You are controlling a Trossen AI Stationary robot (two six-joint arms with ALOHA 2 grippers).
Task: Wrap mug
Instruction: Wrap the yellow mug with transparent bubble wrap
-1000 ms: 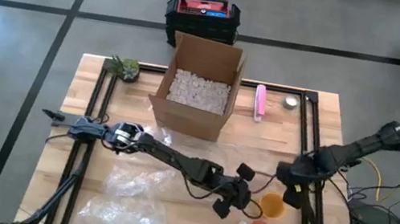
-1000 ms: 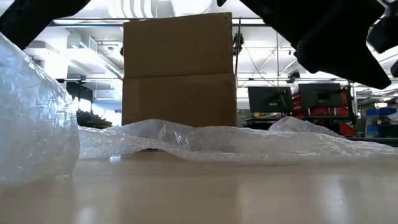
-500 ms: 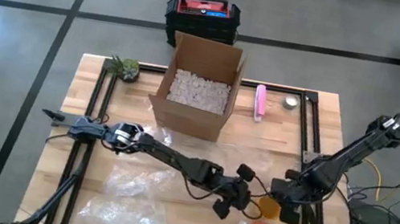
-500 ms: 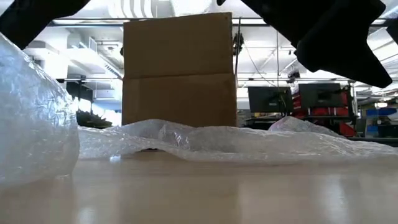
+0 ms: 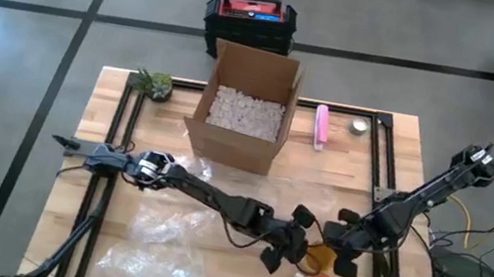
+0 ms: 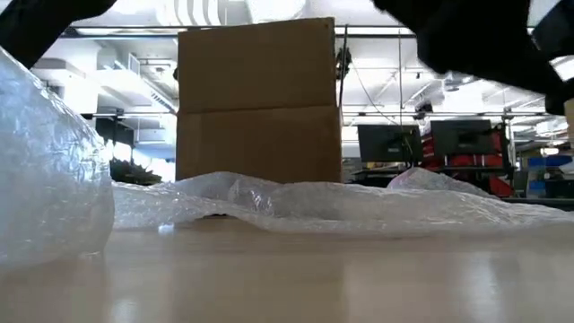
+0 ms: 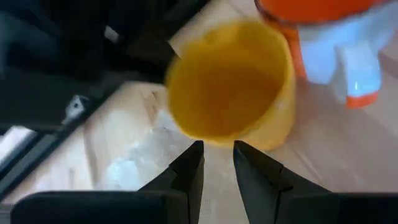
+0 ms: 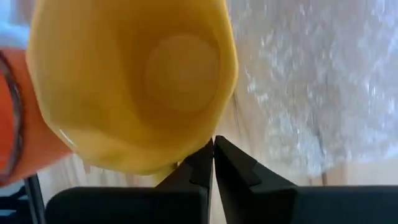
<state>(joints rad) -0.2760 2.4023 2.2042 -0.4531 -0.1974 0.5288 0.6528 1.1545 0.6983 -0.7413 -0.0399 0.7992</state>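
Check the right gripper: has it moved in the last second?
Yes. In the high view the right gripper has swung in from near the table's right rail toward the left gripper, over the yellow mug.

Glossy, smooth yellow mug [image 8: 134,81], lower right in the high view; beside it a glossy orange-and-white mug [image 7: 339,43]. Pale varnished wood table [image 5: 397,144]. Matt brown cardboard box [image 6: 258,99]. Clear, crinkled bubble wrap [image 6: 341,202]. Matt dark gripper fingers [image 7: 186,177].
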